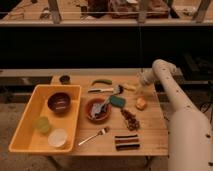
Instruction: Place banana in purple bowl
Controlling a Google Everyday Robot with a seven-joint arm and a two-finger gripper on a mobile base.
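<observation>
The banana [129, 87], small, slim and yellow, lies on the wooden table [150, 131] right of the middle, near the back. My gripper [139, 88] hangs just to its right, low over the table, at the end of the white arm that bends down from the right. The purple bowl [59, 102], dark with a paler inside, stands in the back half of the yellow tray [22, 131] at the table's left.
The tray also holds a green item [42, 124] and a white cup [57, 138]. On the table are a terracotta dish [98, 111], a green vegetable [102, 82], a green sponge [118, 101], an orange lump [141, 103], a fork [94, 135] and a small dark cup [64, 79].
</observation>
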